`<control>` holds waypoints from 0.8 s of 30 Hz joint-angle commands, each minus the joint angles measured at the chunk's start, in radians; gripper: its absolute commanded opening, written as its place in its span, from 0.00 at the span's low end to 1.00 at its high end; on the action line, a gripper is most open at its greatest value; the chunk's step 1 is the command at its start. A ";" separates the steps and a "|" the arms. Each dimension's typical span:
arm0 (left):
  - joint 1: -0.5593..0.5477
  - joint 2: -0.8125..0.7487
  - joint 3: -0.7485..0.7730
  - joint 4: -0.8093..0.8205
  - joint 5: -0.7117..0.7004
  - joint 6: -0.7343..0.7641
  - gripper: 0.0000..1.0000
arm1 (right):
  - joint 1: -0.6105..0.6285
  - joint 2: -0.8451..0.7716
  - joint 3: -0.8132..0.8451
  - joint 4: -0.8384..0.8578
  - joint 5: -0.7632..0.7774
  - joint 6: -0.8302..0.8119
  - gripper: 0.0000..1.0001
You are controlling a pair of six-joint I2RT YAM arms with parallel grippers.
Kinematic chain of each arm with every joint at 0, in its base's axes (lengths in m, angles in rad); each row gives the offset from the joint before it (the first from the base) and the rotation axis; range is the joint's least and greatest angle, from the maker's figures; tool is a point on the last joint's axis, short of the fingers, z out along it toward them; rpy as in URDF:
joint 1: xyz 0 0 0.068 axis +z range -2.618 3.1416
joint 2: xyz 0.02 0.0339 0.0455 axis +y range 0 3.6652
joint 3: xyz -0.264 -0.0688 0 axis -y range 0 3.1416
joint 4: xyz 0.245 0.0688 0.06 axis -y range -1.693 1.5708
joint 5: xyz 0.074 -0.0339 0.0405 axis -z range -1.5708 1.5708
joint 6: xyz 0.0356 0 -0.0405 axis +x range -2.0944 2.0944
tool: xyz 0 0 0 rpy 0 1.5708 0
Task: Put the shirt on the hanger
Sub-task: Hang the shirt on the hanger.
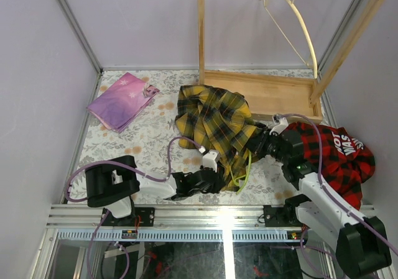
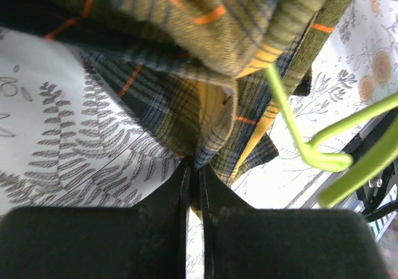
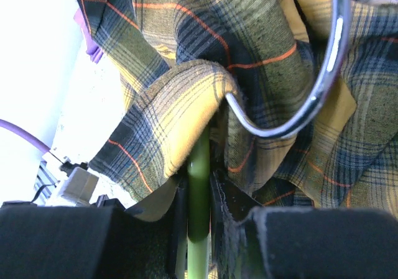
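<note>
Left gripper (image 2: 193, 172): black fingers pressed nearly together, pinching a soft fold of the shirt (image 1: 214, 120) at its near hem. Flannel weave, yellow and dark plaid with thin orange lines, lies bunched in a rumpled heap mid-table.

Right gripper (image 3: 199, 189): jaws narrow, clamped on the hanger (image 2: 292, 120), a thin smooth lime-green rod, with cloth draped over it. Its silver hook (image 3: 331, 55), glossy curved wire, lies against the fabric. A green corner loops out under the shirt's near edge.

Around: tablecloth (image 1: 149, 148), pale with printed ferns; red-and-black plaid garment (image 1: 333, 161) at right; folded purple cloth (image 1: 122, 100) far left; wooden rack (image 1: 267, 92) behind, carrying a cream curved hanger (image 1: 305, 30).
</note>
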 commanded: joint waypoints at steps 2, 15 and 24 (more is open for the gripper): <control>-0.015 -0.048 -0.024 -0.223 0.028 0.024 0.00 | 0.001 -0.091 0.143 -0.029 0.116 -0.017 0.00; -0.015 -0.089 0.085 -0.286 0.025 0.069 0.00 | 0.003 -0.069 0.208 0.064 0.170 0.112 0.00; -0.014 -0.073 0.091 -0.245 0.081 0.046 0.00 | 0.053 -0.174 0.031 0.194 0.285 0.103 0.00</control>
